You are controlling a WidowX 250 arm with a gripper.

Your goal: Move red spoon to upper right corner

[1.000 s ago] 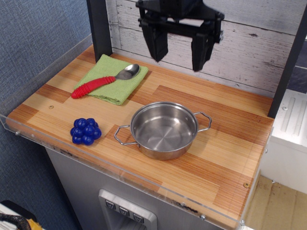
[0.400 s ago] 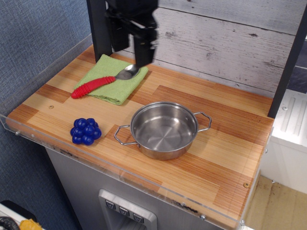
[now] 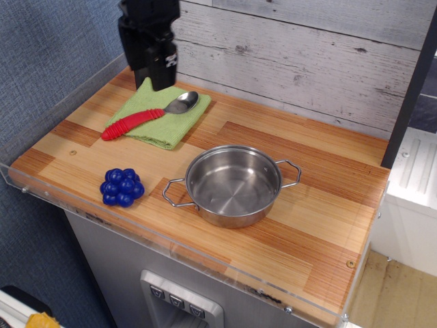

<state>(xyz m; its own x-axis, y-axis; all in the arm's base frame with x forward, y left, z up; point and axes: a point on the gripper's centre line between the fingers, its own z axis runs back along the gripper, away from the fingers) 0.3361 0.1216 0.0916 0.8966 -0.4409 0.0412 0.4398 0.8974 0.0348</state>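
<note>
The red spoon (image 3: 133,122) lies on a green cloth (image 3: 172,126) at the back left of the wooden tabletop, its ribbed handle pointing front-left and its silver bowl toward the back wall. My black gripper (image 3: 156,83) hangs just above the cloth's far edge, behind and left of the spoon's bowl, not touching it. It is turned side-on, with one finger (image 3: 164,72) standing out and the other merging with the dark post behind. It holds nothing. The upper right corner (image 3: 358,147) of the table is bare striped wood.
A steel two-handled pot (image 3: 232,217) stands mid-table. A blue bumpy ball (image 3: 121,186) sits near the front left edge. Clear plastic (image 3: 41,195) edges the table. Dark posts (image 3: 410,96) rise at the back corners before a white plank wall.
The gripper has swung from above the back middle of the table leftward and down to the back left corner, turning side-on. The spoon, pot and ball have not moved.
</note>
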